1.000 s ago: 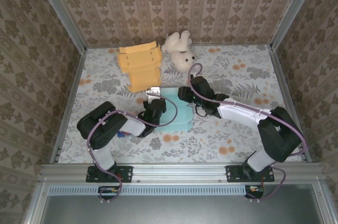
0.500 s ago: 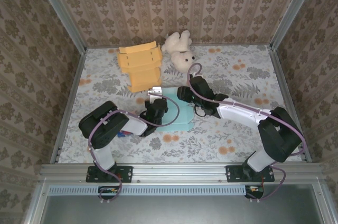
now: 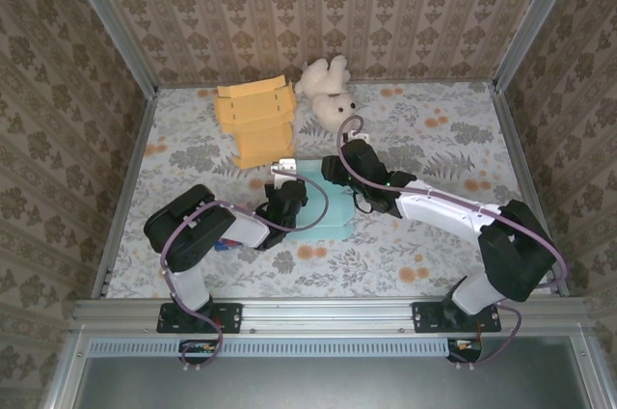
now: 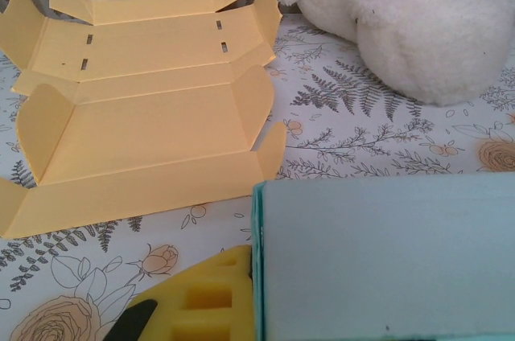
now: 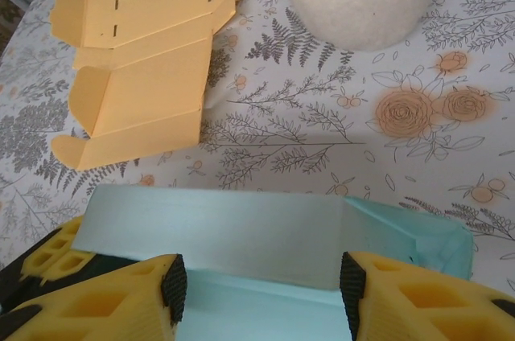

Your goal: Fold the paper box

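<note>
Mid-way along the floral table (image 3: 434,235), the teal paper box (image 3: 328,211) stands part-raised, walls up, flaps unclosed; folding looks roughly half done; the left gripper (image 3: 289,195) pinches one wall; the right gripper (image 5: 261,289) stands half-wide astride a flap.

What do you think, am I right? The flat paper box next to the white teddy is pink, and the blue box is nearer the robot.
Not quite. The flat paper box beside the white teddy is yellow, not pink, as the left wrist view shows. The blue box is nearer the robot, as you said.
</note>
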